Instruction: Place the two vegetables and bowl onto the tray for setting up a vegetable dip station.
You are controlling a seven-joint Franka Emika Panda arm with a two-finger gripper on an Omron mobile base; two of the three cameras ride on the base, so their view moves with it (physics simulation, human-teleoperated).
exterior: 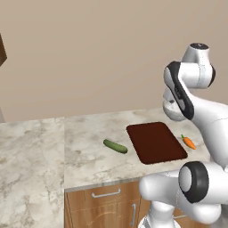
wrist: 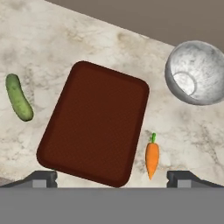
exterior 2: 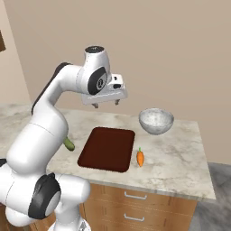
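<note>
Hovering above the counter (exterior 2: 180, 149), the gripper (exterior 2: 106, 103) hangs with its fingers spread wide and nothing between them. Below it lies the tray (wrist: 94, 122), bare. Just off the tray's one side rests the carrot (wrist: 152, 158), well off the other side the cucumber (wrist: 18, 97). Past the carrot stands the bowl (wrist: 199, 72), upright.

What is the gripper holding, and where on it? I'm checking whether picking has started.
Nothing. The gripper hangs open above the tray.
</note>
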